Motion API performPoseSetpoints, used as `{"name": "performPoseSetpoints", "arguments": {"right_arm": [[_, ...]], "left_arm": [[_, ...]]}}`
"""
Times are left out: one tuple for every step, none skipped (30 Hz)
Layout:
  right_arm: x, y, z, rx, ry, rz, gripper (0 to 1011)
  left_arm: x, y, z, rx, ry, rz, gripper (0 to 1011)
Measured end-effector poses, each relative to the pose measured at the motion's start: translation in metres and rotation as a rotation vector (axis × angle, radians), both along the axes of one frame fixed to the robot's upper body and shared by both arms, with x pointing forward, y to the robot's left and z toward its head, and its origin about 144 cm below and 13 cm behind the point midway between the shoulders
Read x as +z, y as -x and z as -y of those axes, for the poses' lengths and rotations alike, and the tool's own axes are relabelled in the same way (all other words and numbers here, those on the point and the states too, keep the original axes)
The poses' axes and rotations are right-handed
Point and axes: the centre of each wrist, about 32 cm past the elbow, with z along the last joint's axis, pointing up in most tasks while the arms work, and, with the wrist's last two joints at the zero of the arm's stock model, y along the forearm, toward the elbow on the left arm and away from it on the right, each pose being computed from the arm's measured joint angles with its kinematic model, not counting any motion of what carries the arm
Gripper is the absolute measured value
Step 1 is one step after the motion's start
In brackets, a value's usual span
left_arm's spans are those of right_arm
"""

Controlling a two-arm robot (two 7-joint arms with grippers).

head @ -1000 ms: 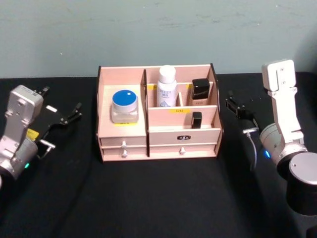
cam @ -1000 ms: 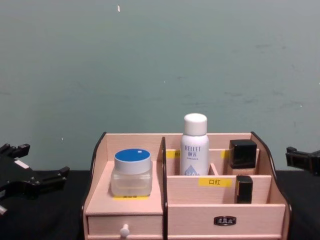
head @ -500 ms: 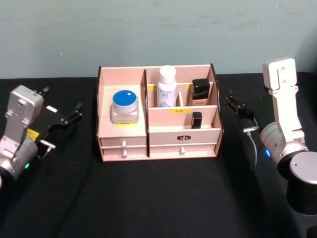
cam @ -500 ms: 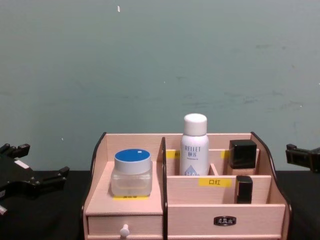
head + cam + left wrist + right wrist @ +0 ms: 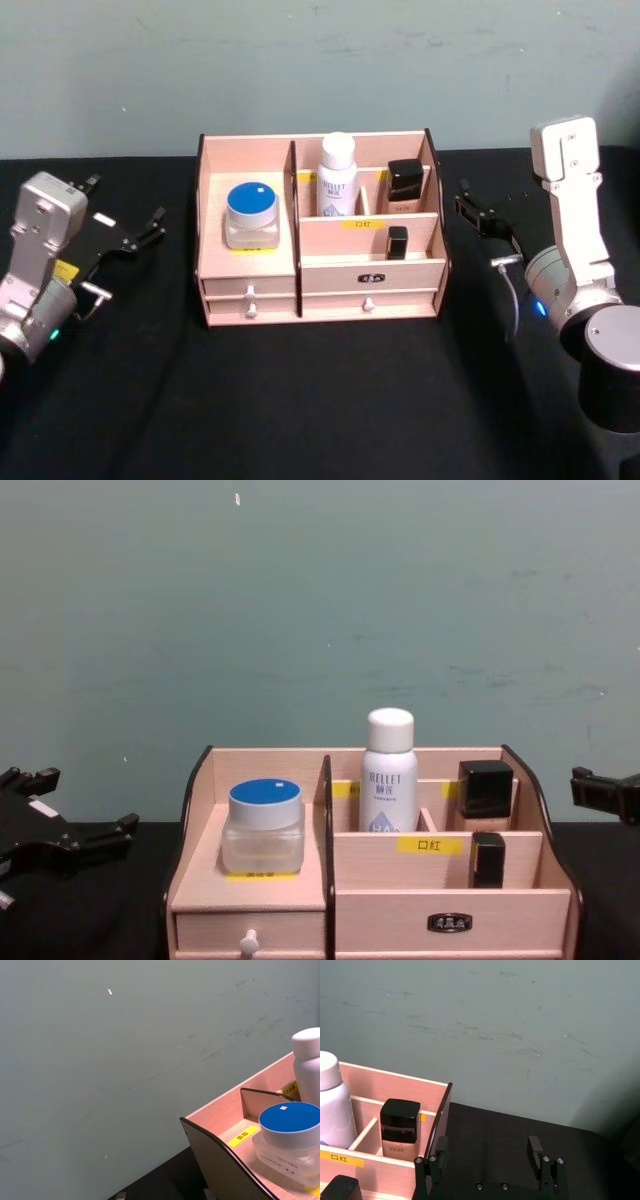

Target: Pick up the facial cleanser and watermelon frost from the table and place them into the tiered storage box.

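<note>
The tiered storage box [image 5: 320, 290] stands mid-table on the black cloth. A white bottle [image 5: 337, 175] lettered RELLET stands upright in its back compartment. A clear jar with a blue lid [image 5: 250, 212] sits on the left tier. I cannot tell from the labels which item is the facial cleanser or the watermelon frost. My left gripper [image 5: 128, 200] hangs open and empty left of the box. My right gripper [image 5: 488, 1146] is open and empty just right of the box's side wall [image 5: 440, 1120].
A black-capped bottle [image 5: 405, 185] stands in the back right compartment, and a small black tube [image 5: 397, 241] in the tier below. Two small drawers [image 5: 250, 293] are shut. A teal wall rises behind the table.
The right arm has not moved. Nothing else has moved either.
</note>
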Motion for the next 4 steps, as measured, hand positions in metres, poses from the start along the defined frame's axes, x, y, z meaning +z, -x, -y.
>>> {"name": "performPoseSetpoints", "arguments": {"right_arm": [[0.0, 0.0, 0.0, 0.0, 0.0, 0.0, 1002], [0.0, 0.0, 0.0, 0.0, 0.0, 0.0, 1003], [0.0001, 0.0, 0.0, 0.0, 0.0, 0.0, 1002], [0.0001, 0.0, 0.0, 0.0, 0.0, 0.0, 1003]], "left_arm": [[0.0, 0.0, 0.0, 0.0, 0.0, 0.0, 1001], [0.0, 0.0, 0.0, 0.0, 0.0, 0.0, 1001], [0.0, 0.0, 0.0, 0.0, 0.0, 0.0, 1001], [0.0, 0.0, 0.0, 0.0, 0.0, 0.0, 1001]]}}
